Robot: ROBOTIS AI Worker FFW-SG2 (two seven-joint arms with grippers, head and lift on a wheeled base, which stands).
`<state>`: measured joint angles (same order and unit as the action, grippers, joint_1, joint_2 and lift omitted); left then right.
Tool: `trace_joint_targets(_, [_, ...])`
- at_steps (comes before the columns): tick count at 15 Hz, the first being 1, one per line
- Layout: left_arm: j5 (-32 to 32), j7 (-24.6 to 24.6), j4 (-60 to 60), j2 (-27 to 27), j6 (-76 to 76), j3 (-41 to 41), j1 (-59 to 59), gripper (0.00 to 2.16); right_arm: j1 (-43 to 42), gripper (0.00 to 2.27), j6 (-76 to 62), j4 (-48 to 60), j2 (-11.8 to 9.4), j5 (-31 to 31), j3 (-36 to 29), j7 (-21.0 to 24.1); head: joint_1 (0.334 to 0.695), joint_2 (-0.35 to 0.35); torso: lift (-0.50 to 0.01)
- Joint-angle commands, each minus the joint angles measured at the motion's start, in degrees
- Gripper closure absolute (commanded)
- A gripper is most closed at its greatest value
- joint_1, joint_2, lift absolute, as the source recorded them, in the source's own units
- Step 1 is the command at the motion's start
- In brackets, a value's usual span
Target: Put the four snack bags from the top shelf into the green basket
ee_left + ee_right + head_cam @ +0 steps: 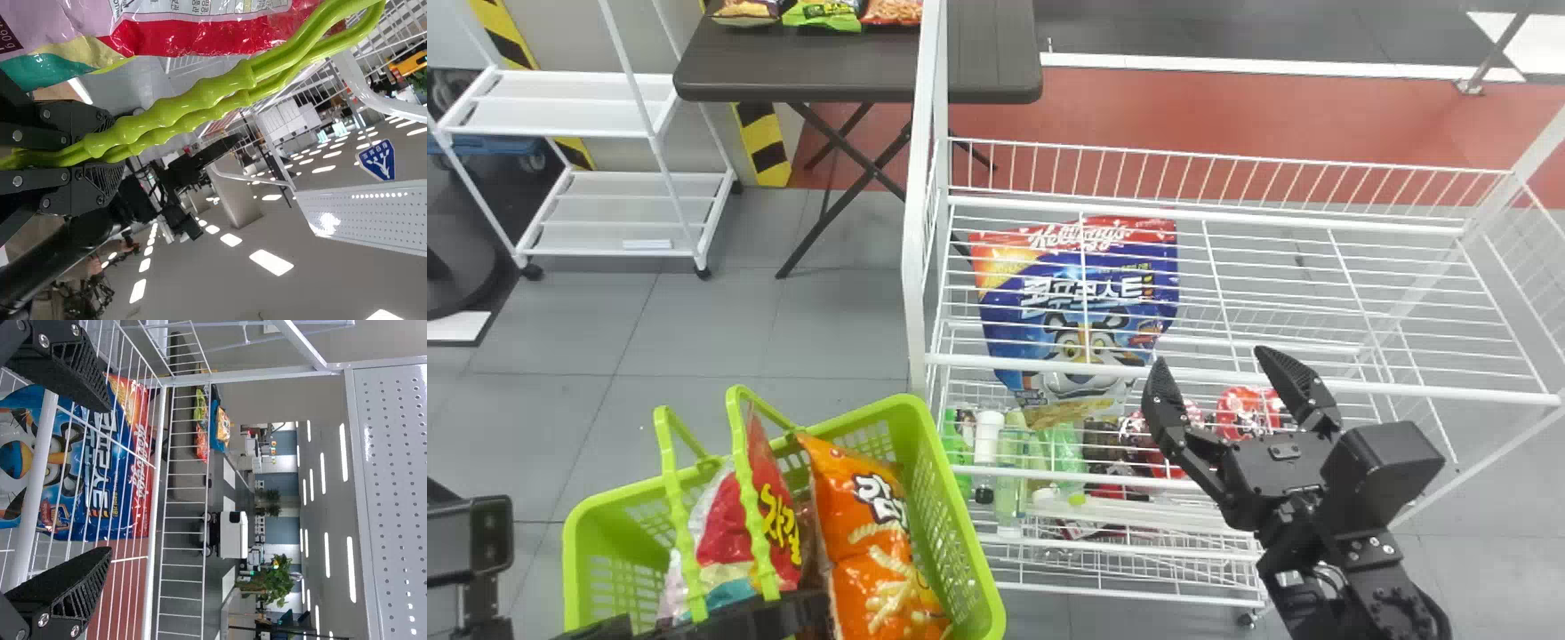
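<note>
Grey floor tiles [694, 338] spread around me, with a reddish-brown strip [1227, 120] beyond, and rows of ceiling lights [352, 570] run down the room past a leafy green plant [273, 583]. Ahead of me is the white wire rack [1156, 375]. Behind it and to the left, the dark folding surface [818, 80] carries colourful snack packets [823, 13]; a white two-tier cart [560, 116] is just beside it. The green basket [960, 524] sits at the rack's left, containing an orange snack bag [871, 533] and a red-and-pink snack bag [725, 524]. Through the rack's wires I see a blue-and-red cereal bag [1085, 293]. My right hand [1211, 360] is spread wide at the rack's front; my left hand [783, 613] grips the basket's handles [749, 498]. Bottles [1009, 471] stand lower in the rack.
</note>
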<state>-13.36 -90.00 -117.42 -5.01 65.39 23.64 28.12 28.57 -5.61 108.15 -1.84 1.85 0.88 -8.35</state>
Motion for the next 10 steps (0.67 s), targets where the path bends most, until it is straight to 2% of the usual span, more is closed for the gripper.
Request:
trace_joint_targets(1, [0.00, -0.57, 0.08, 0.00, -0.04, 0.00, 0.00, 2.15, 0.09, 0.07, -0.05, -0.05, 0.08, 0.00, -0.09, 0.00, 0.695, -0.037, 0.000])
trace_joint_targets(10, [0.00, -0.57, 0.17, 0.00, -0.04, -0.09, 0.00, 2.15, 0.44, 0.07, -0.41, -0.05, 0.17, 0.09, -0.17, 0.09, 0.695, -0.041, 0.000])
